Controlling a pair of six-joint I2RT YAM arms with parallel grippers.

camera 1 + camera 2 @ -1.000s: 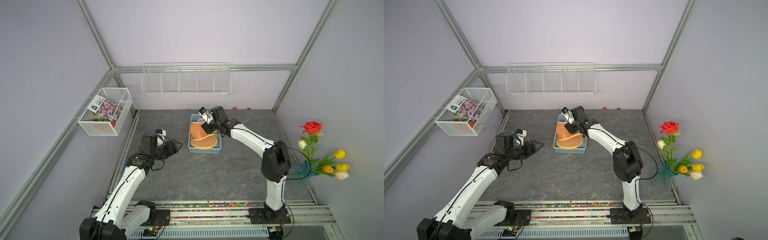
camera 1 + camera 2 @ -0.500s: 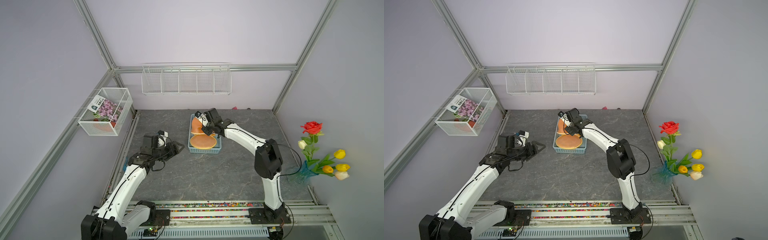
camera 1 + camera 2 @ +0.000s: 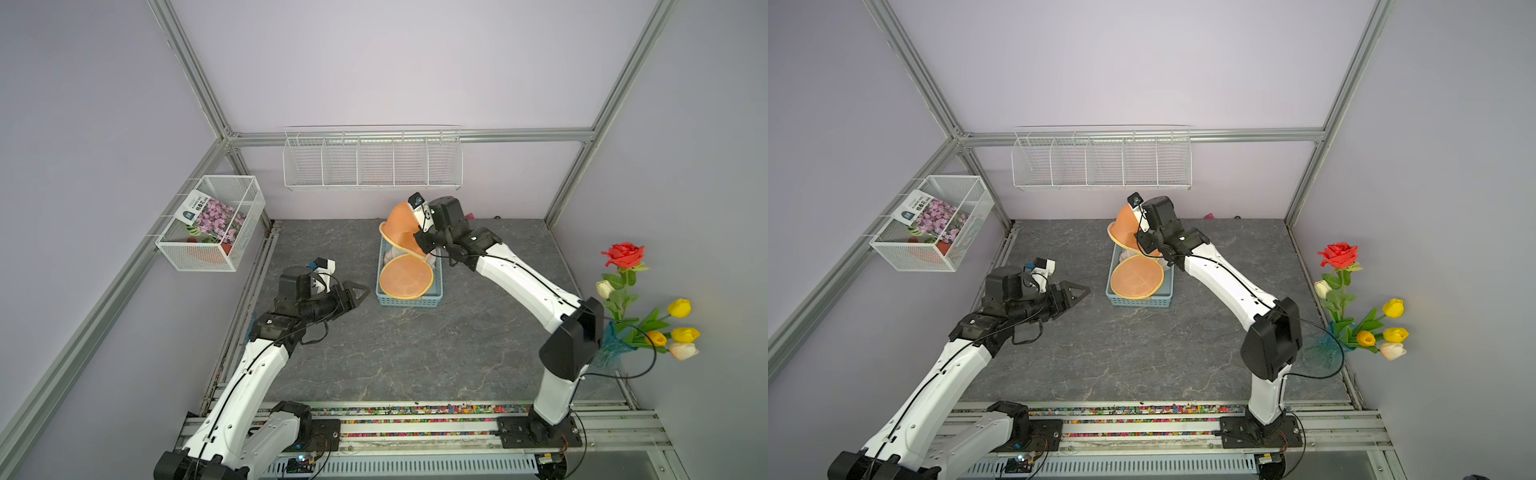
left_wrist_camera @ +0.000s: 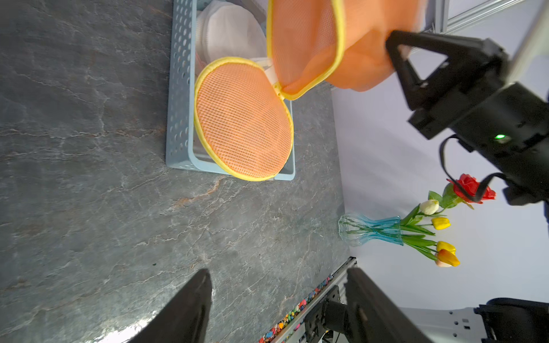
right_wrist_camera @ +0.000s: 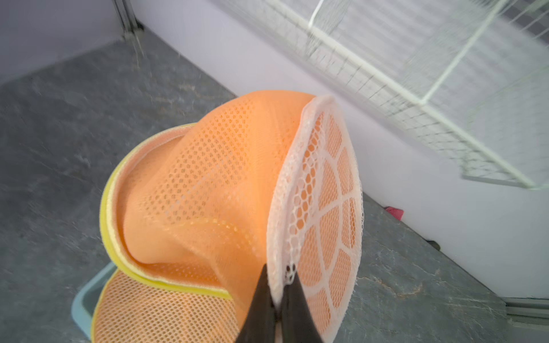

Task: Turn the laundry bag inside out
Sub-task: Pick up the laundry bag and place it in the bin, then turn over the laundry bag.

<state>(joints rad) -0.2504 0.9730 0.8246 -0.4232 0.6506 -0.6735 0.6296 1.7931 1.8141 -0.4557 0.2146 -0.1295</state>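
Top views show the laundry bag [image 3: 399,226] held half out of the basket [image 3: 409,301], likely to free its opening; left wrist: the left gripper [image 4: 279,273] hangs spread and empty; right wrist: the right gripper [image 5: 274,286] pinches the bag's white mesh rim.

Lilac walls [image 3: 374,62], grey marbled floor [image 3: 395,353] — white wire shelf [image 3: 372,164] at back.

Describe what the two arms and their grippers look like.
The left arm and right arm have white shells with black joint housings and thin black cables along them. The left gripper and right gripper are black, with triangular open-frame fingers. A green light glows near the right wrist; a small white camera sits on the left wrist.
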